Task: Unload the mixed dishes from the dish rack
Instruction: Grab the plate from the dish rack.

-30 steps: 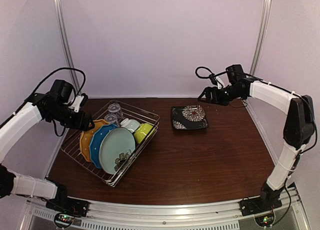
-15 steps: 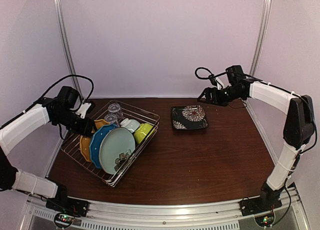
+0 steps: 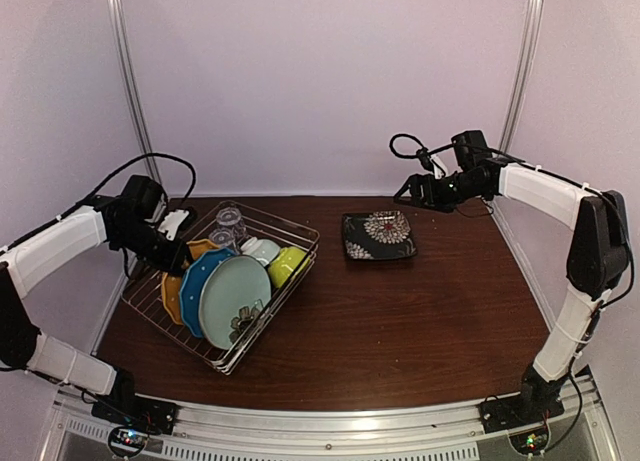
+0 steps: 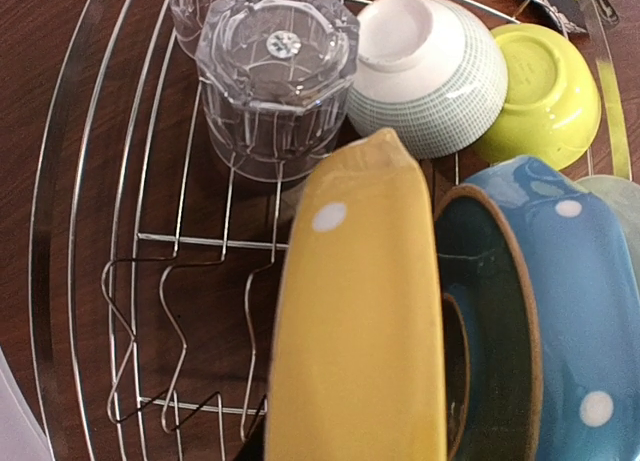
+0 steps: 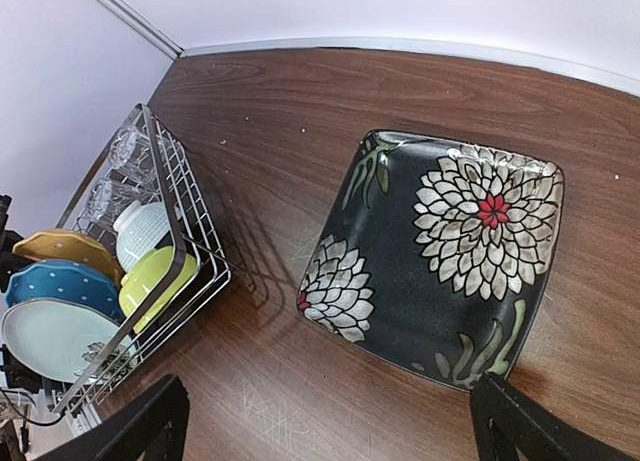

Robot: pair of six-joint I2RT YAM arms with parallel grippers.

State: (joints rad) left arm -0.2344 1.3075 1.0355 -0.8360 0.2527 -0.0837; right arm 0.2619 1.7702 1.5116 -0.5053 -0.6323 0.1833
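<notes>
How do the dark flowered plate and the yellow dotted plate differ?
Shape: the dark flowered plate is square, the yellow dotted plate rounded. Pose: the dark one lies flat, the yellow one stands on edge. Place: dark on the table, yellow in the dish rack. Both are patterned.

Silver wire dish rack [image 3: 145,303], holding on edge, one against the next: yellow dotted plate [image 4: 360,311], blue dotted plate [image 4: 580,311], pale teal plate [image 3: 235,299]. Behind these, bottom-up: lime-green bowl [image 4: 540,81], small pale bowl [image 4: 425,66], two clear glasses [image 4: 275,71]. Lying flat, well apart from rack: dark square flowered plate [image 5: 440,271].
</notes>
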